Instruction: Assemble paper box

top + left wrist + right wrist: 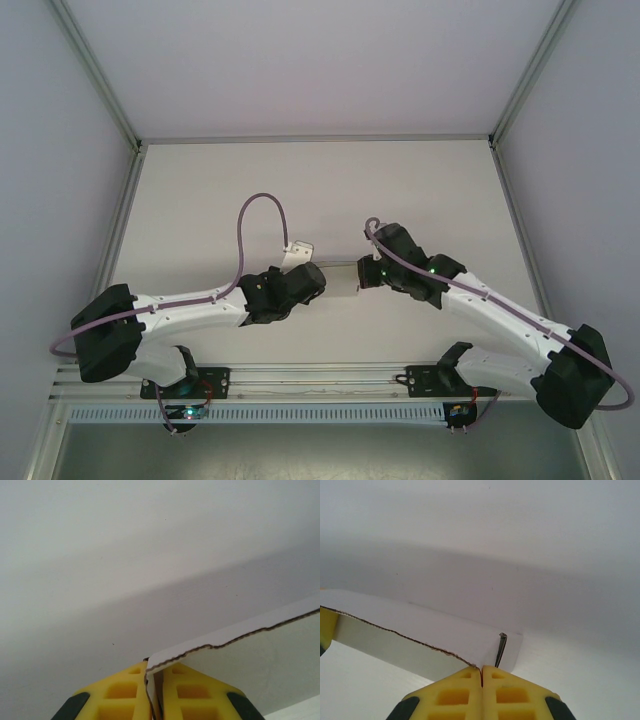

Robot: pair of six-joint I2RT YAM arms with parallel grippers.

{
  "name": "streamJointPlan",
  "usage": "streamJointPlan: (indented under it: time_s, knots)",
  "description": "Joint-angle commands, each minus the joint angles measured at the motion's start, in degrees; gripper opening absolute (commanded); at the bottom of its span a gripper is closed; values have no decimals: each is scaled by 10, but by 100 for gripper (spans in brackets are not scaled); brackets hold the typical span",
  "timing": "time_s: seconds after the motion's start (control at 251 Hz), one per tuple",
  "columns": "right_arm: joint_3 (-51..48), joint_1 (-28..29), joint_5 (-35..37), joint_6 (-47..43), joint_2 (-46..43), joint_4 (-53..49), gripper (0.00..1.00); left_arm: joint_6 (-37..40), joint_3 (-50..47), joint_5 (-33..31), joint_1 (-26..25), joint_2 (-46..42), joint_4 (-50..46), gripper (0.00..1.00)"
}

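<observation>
Left gripper [154, 676] and right gripper [481, 673] both pinch the paper box [343, 281] over the table [300, 180] middle.
Wrist cams: yellow ribbed pads [120, 692] on thin white board, wavy brown cut edge. Top cam adds: box spans between both grippers.

Top cam: both arms are angled in toward table centre. Left arm [190, 312] enters from 8 o'clock, right arm [500, 310] from 4 o'clock. The wrists face each other, near but apart.

Paper box [343, 278] sits between them as a pale low panel bridging the gap. Left gripper [322, 282] is at its 9 o'clock end, right gripper [363, 276] at its 3 o'clock end. Fingers are hidden under the black wrist housings, so jaw state is unreadable here.

A small white piece [298, 250] sticks out at 12 o'clock of the left wrist; can't tell if it's a box flap. A purple cable [255, 215] loops above the left arm.

The table [320, 180] is white. Both bases sit on the aluminium rail [320, 378] at 6 o'clock.
</observation>
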Motion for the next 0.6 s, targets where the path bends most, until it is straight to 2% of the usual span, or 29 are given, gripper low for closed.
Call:
streamJointPlan:
  time_s: [0.0,0.092,0.247,0.335,0.447,0.599]
  knots:
    - [-50,27,75,-5,0,43,0,9,-13,-8,-9,10,-52,10]
    - [-64,39,98,-17,1,40,0,10,-12,-9,-9,10,-53,10]
    - [-96,55,89,-21,14,48,0,8,-8,-12,-9,15,-57,10]
    - [-105,80,127,-18,21,34,0,9,-3,-12,-9,20,-60,10]
    - [-88,95,197,11,36,-54,0,5,5,-17,-9,28,-71,9]
    - [-72,92,226,23,59,-80,0,2,12,-20,-9,35,-79,9]
